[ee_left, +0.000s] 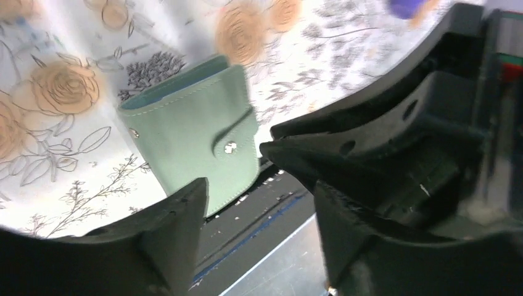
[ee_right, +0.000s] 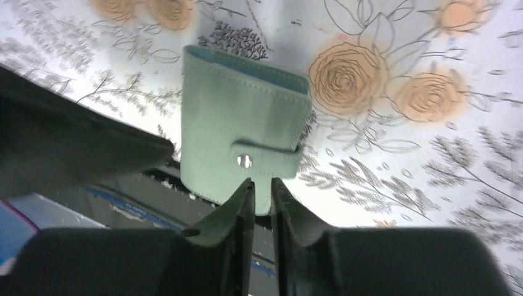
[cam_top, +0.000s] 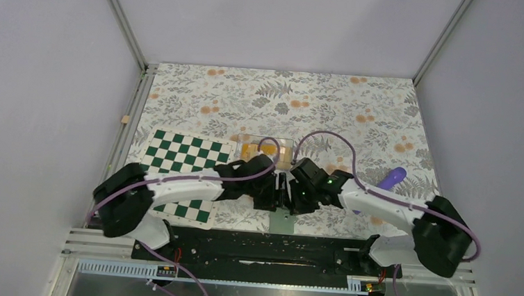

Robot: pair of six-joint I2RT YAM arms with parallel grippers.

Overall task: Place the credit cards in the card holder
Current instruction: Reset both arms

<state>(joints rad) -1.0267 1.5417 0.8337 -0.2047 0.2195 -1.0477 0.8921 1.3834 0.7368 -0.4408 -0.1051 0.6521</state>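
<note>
Clear tray [cam_top: 268,139] at mid-table holds the credit cards [cam_top: 248,150], orange-yellow and lying flat. I cannot read the count, as my arms cover the tray's near side. The card holder [ee_right: 240,117] is mint green with its flap fastened by the snap [ee_right: 244,161]. It lies flat at the near edge of the table [cam_top: 360,99], its near end reaching out over the dark rail [ee_right: 123,191]. Its inside is hidden. On my left claw [ee_left: 259,185] the fingers are wide apart with nothing between them, just beside the holder's near corner. On my right claw [ee_right: 260,185] the fingers are drawn to a thin slit, tips over the holder's near edge below the snap. Contact I cannot tell. From above, both claws hide only the far part of the holder. The chequered board [cam_top: 182,158] lies left of the tray, partly under my left arm. The purple object [cam_top: 394,177] at right is half behind my right arm, kind unclear.
</note>
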